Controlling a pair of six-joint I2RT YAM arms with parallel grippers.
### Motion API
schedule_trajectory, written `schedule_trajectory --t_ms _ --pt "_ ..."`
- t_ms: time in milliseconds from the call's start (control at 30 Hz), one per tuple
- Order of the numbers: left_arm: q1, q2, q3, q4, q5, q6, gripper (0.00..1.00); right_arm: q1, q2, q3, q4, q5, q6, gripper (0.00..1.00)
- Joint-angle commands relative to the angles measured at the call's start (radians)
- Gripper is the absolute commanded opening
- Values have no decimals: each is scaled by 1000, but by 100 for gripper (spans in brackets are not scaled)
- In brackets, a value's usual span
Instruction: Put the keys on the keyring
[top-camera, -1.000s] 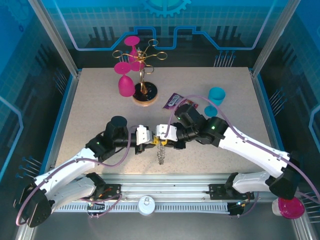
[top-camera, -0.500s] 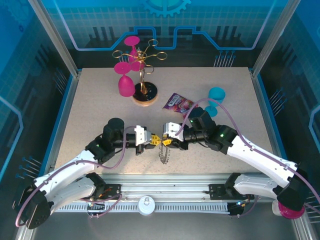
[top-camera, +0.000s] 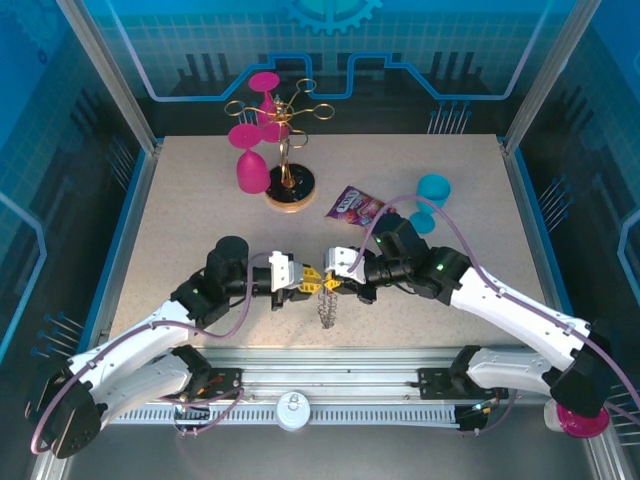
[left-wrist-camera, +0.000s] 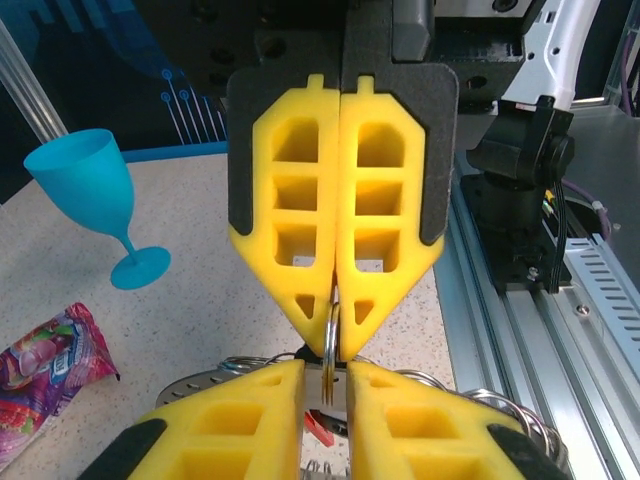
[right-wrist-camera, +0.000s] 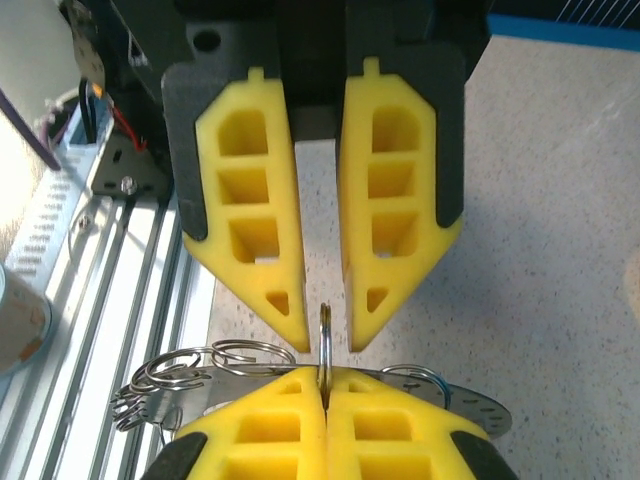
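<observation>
Right wrist cam settles the grip question. The right gripper (right-wrist-camera: 323, 378) has its 2 yellow fingers pressed flat together on a thin wire loop standing up from the keyring (right-wrist-camera: 468, 404). The left gripper (right-wrist-camera: 326, 335) facing it has its fingers apart, and the loop sits in the gap with neither pad touching it. Left wrist cam agrees from the other side. It also adds the key (left-wrist-camera: 320, 428), a small red bit low between the left fingers, too hidden to say what it rests on.

Top cam gives the layout instead. Both grippers meet tip to tip near the front middle of the table (top-camera: 180, 230), and the keyring hangs down from them. Can't tell if its lower end touches the surface.

Counts:
- 2 arms, 1 keyring, 1 key
- 1 gold stand (top-camera: 285, 150) at the back left, with 2 pink glasses (top-camera: 252, 170) hung upside down on it
- 1 blue glass (top-camera: 432, 192) and 1 purple snack packet (top-camera: 355, 205), near each other, back right of the grippers
- 1 pink round thing (top-camera: 578, 420) beyond the front rail at the right, can't tell what it is

Surface is a speckled beige board with a blue rim and an aluminium rail along the near edge. Blue translucent panels with circuit-style graphics stand all around.
</observation>
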Motion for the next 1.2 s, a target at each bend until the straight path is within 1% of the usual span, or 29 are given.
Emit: schedule_trajectory --t_ms 0,67,200,267,300,400,467,567,633,733,1000,1167 --pt "-7 -5 44 -61 1 41 17 24 30 85 -108 46 -83 0" --pt "-7 4 50 -63 7 41 15 37 52 112 -133 66 -102 0" --pt "-7 26 64 -73 15 49 10 59 81 149 -139 66 -115 0" --pt "-7 31 73 -81 19 56 5 70 99 170 -148 74 -124 0" --pt "-7 33 75 -86 20 59 1 73 105 177 -153 75 -126 0" --pt "-8 25 74 -95 22 73 0 73 92 170 -131 95 -109 0" --pt "-8 9 54 -69 24 71 0 57 57 129 -75 124 -73 19" --pt "-7 -16 11 2 35 52 0 21 -18 24 22 148 -33 31" --pt "-8 -25 -11 50 41 37 0 -3 -60 -53 85 141 -17 34" --pt "-7 -21 -28 95 45 15 0 -13 -88 -102 125 98 23 35" --pt "-8 -16 -37 112 39 8 0 -11 -78 -137 171 8 89 35" --pt "-7 -16 -43 128 25 -6 0 -9 -62 -139 172 -3 98 29"
